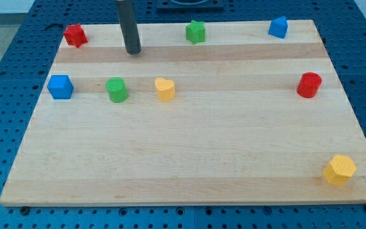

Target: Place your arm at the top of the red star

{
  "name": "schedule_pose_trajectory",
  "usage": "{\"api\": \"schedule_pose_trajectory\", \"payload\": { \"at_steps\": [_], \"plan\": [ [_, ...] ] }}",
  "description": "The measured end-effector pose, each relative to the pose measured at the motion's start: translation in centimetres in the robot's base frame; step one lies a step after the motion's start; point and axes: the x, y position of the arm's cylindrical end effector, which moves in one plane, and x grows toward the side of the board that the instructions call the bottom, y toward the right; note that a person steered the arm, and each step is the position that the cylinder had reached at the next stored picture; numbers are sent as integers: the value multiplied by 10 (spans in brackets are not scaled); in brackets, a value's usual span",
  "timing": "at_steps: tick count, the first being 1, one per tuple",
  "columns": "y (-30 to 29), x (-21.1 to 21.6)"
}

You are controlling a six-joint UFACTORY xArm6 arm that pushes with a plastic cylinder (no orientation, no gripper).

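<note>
Rod tip [133,52] rests on the wooden counter [189,165] near its far edge, towards the view's top left. The arm carries no claw, so no open or closed state can be told; it ends only in the straight dark rod. Task object, the red star [75,35], lies to the view's left of the tip and slightly higher in the view, at the counter's top-left corner; tip and star are apart, not touching. Judged progress: tip is near the star but sits beside it, on its right, not above it; what remains is a short move to the view's left and up, into the narrow strip between star and counter edge, without nudging the star. Other blocks relative to the tip: green star [196,31] to the right, blue block [278,27] far right; below the tip a green cylinder [117,90], yellow heart [164,89] and blue cube [60,86]; red cylinder [309,84] well right; yellow block [340,170] far lower right. No brands, labels or legible writing visible anywhere.
</note>
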Motion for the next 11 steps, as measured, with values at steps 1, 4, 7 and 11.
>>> {"api": "schedule_pose_trajectory", "payload": {
  "at_steps": [1, 4, 7, 11],
  "plan": [
    [-6, -10],
    [-48, -37],
    [-93, -83],
    [-173, -87]
  ]
}}
